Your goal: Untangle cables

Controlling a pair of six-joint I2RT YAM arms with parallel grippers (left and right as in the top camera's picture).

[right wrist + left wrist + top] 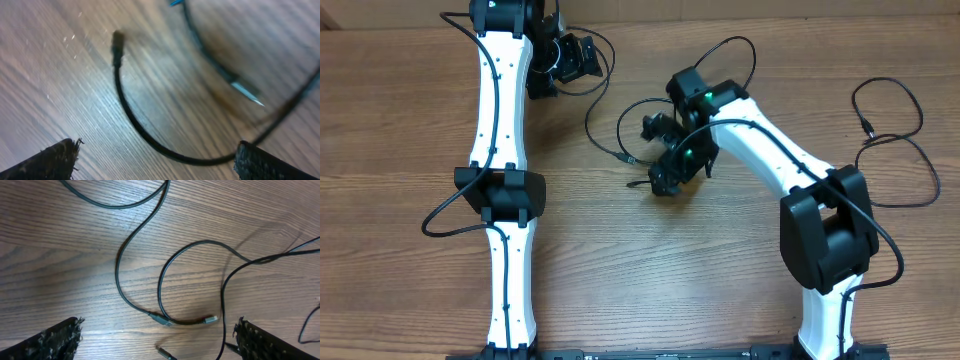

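Right gripper (159, 146): jaws spread wide and holding nothing, low over the wooden table (410, 120).
Cables (620, 128): thin black loops flat on the table, just beside the right gripper; one strand passes under it.
Plug tips (211, 320): small silvery ends lying near each other where the loops meet, just beside the right gripper.
Left gripper (565, 62): jaws also spread wide, nothing between them; it is well apart from the right gripper, with the loops between the two.
Separate cable (868, 128): one more black cord, loose, well apart from the right gripper, beyond the right arm (770, 150).
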